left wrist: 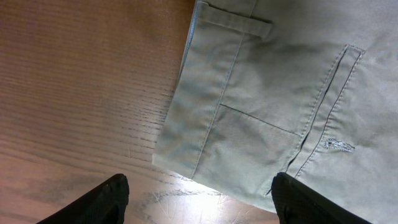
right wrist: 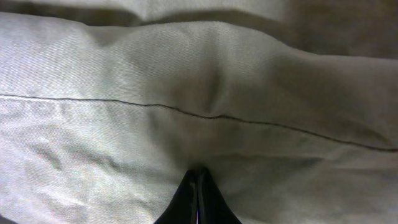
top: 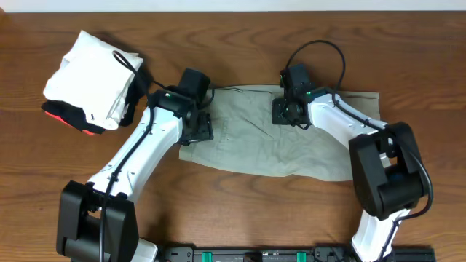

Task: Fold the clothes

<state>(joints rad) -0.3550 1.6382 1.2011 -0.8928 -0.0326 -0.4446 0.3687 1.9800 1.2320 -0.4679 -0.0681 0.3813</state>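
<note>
The clothes [top: 269, 149], a pair of light khaki trousers, lie spread flat across the table's middle. My left gripper [top: 198, 131] hovers open over their left end. In the left wrist view the waistband corner, a belt loop and a pocket slit of the clothes [left wrist: 267, 106] show, with the gripper [left wrist: 202, 196] straddling the corner's edge and nothing between its fingers [left wrist: 112, 199]. My right gripper [top: 288, 113] sits on the upper middle of the fabric. Its jaws [right wrist: 199, 173] are shut tight, and the clothes [right wrist: 124, 74] pucker around the tips.
A white folded garment [top: 91, 73] rests on black and red folded ones [top: 76, 120] at the back left, close to my left arm. Bare wooden table [top: 240, 211] lies in front of the trousers and to their left [left wrist: 81, 93].
</note>
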